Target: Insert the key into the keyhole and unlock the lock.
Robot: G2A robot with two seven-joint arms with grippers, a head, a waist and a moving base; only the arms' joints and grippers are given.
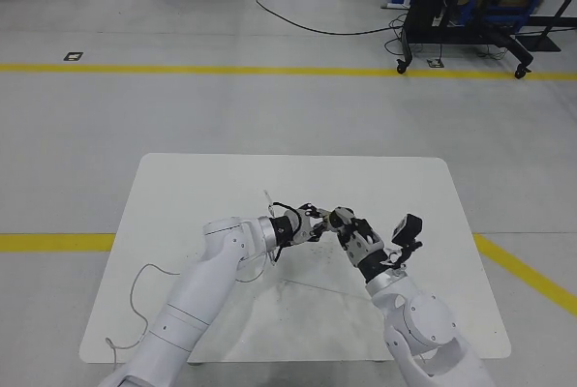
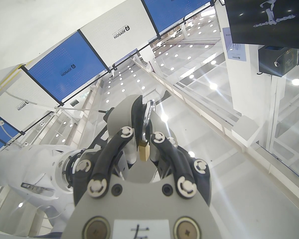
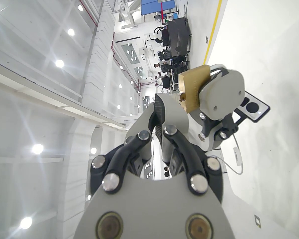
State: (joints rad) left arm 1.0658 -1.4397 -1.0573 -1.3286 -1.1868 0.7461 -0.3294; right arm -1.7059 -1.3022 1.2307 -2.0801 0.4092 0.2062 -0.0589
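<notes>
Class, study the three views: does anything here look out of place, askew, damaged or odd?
Nothing stands out. The left gripper is shut on the brass padlock, held above the white table. The right gripper, also shut, sits close beside it. No damage or spill shows.

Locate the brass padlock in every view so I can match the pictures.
Top view: the padlock is above the middle of the table, where the two arms meet.
Left wrist view: the padlock is clamped in the left gripper, brass body nearer the camera, shackle beyond.
Right wrist view: the padlock is just past the right gripper.
Shared landmark: the left gripper holding it.
</notes>
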